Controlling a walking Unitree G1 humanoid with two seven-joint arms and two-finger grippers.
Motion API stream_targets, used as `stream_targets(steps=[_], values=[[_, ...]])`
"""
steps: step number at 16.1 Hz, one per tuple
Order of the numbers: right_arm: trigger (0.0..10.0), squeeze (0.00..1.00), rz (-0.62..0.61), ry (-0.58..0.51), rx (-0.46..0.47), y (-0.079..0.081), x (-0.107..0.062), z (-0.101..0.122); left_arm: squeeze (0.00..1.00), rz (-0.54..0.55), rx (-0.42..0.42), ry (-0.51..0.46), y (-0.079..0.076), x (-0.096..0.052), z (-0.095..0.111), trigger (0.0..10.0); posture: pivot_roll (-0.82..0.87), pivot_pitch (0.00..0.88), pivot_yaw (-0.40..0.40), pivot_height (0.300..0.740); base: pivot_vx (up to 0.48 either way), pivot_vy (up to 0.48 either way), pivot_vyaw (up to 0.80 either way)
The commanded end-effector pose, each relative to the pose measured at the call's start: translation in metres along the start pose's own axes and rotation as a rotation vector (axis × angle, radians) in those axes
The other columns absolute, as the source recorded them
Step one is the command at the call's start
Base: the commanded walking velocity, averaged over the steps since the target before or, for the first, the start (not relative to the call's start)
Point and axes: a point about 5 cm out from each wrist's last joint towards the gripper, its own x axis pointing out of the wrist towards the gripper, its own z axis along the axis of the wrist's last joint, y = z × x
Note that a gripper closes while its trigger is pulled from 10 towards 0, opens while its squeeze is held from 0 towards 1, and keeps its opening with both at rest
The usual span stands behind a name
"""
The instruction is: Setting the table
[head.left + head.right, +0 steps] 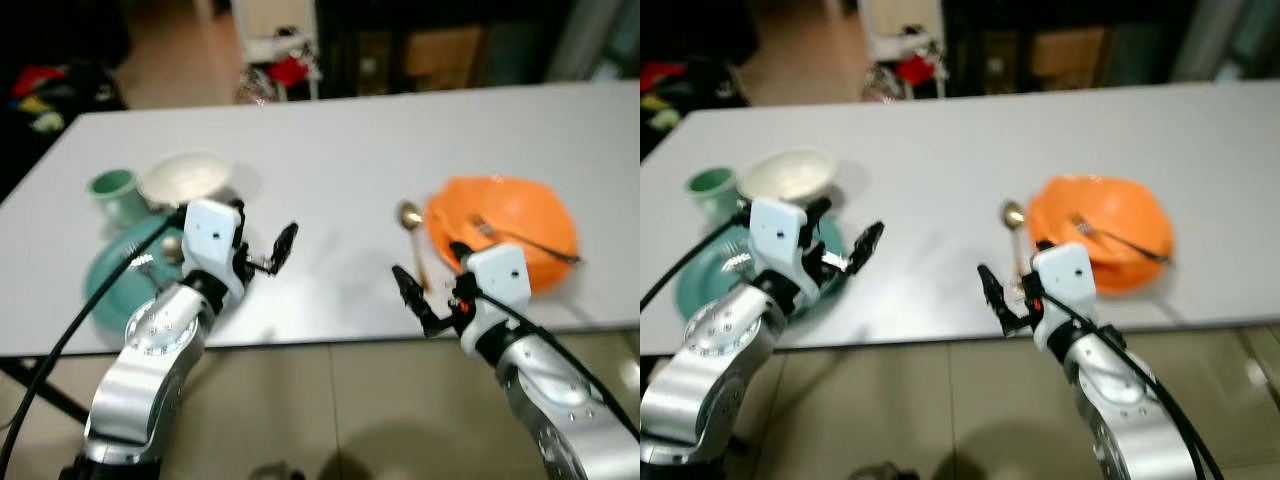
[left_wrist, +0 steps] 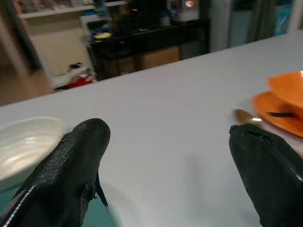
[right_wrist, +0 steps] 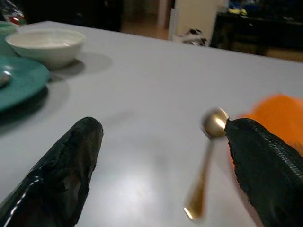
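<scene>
Tableware on the white table (image 1: 330, 150) counts as follows: we see one teal plate (image 1: 105, 275), one orange plate (image 1: 545, 265), one cream bowl (image 1: 185, 178), one orange bowl (image 1: 505, 215), one pale green cup (image 1: 115, 192), one gold spoon (image 1: 412, 235) and two forks (image 1: 525, 240).

The orange bowl sits on the orange plate, and one fork lies in that bowl with its handle reaching out over the rim to the right. The other fork lies on the teal plate. The cream bowl stands just behind the teal plate, with the cup beside it on the left.

The gold spoon lies on the bare table just left of the orange plate, bowl end away from the robot.

We see the left gripper (image 1: 262, 252) above the teal plate's right edge, fingers spread wide and holding nothing. The right gripper (image 3: 161, 165) hangs at the table's near edge by the spoon's handle, fingers also wide apart and empty.
</scene>
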Motion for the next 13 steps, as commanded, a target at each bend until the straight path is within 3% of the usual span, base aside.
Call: stream_targets(steps=[1, 6, 13], values=[[10.0, 0.00, 0.015, -0.028, -0.003, 0.0030, 0.0016, 0.0047, 0.00, 0.024, 0.010, -0.005, 0.0059, -0.0017, 0.0027, 10.0, 0.02, 0.000, 0.095, 0.740, 0.307, 0.000, 0.80], [10.0, 0.00, 0.010, -0.029, 0.028, -0.0007, 0.0008, 0.0046, 0.00, 0.010, 0.008, -0.005, 0.0044, 0.0006, 0.0033, 10.0, 0.01, 0.000, 0.102, 0.740, 0.307, 0.000, 0.00], [10.0, 0.00, 0.020, -0.056, -0.008, -0.0031, 0.0014, 0.0125, 0.00, 0.007, -0.001, 0.001, 0.0041, 0.0015, 0.0015, 10.0, 0.01, 0.000, 0.094, 0.740, 0.304, 0.000, 0.00]])
